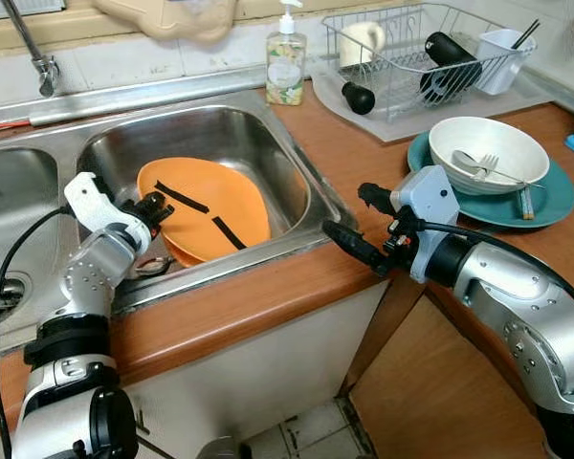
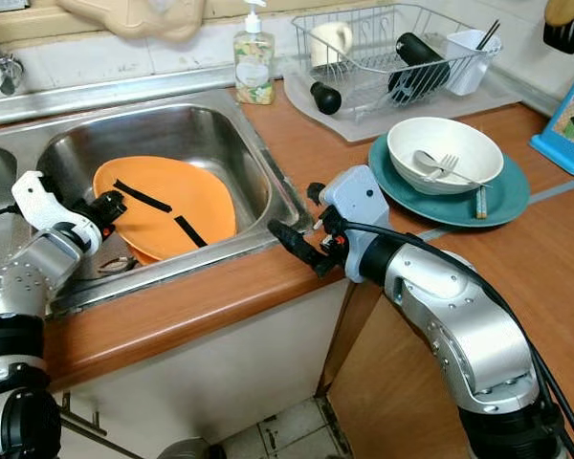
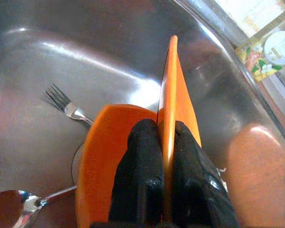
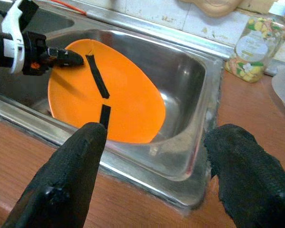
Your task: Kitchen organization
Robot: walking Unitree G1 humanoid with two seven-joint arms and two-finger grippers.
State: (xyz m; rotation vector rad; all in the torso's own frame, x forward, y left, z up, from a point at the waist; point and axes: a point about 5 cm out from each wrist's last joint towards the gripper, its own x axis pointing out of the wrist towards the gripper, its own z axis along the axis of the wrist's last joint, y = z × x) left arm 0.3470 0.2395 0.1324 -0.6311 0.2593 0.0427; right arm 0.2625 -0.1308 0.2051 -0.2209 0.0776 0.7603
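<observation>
Soap bottle (image 1: 286,63) behind sink (image 1: 297,167).

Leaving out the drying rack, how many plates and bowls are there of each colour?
Orange: 2, an orange plate gripped by the left end effector and an orange dish beneath it
Teal: 1, the teal plate
White: 1, the white bowl
Total: 4

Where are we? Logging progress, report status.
Left gripper shut on orange plate in sink. Right gripper open over counter edge. Fork beneath.
</observation>
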